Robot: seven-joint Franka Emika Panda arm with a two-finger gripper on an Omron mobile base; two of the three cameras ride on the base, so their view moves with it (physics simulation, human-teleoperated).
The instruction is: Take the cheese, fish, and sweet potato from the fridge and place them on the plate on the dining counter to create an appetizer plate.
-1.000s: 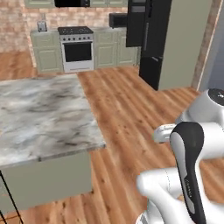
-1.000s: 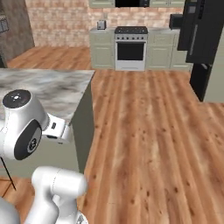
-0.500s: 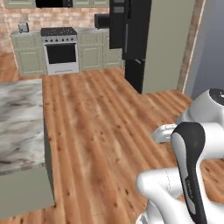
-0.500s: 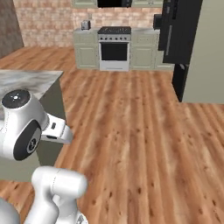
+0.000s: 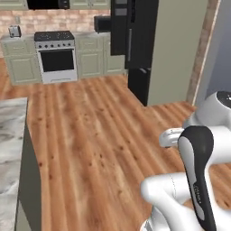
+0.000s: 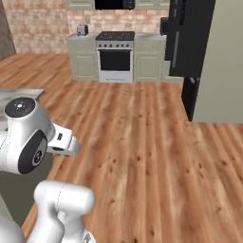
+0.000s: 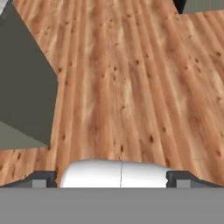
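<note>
On the open wood floor: base facing the fridge, arm tucked, nothing carried.
Left base view: the fridge point(image 5: 135, 45) stands ahead on the right, doors black and apparently open, the foods presumably inside; the dining counter point(image 5: 11, 149) edges in at left. Right base view: same fridge point(image 6: 190, 42) upper right, arm folded for travel. Hand view: the tool point(image 7: 111, 178) points at floor point(image 7: 131, 87), its tips spread wide, gripping nothing.

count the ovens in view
1: the oven stands against the far brick wall between the pale green cabinets, left of the black fridge. More may be out of frame.
</note>
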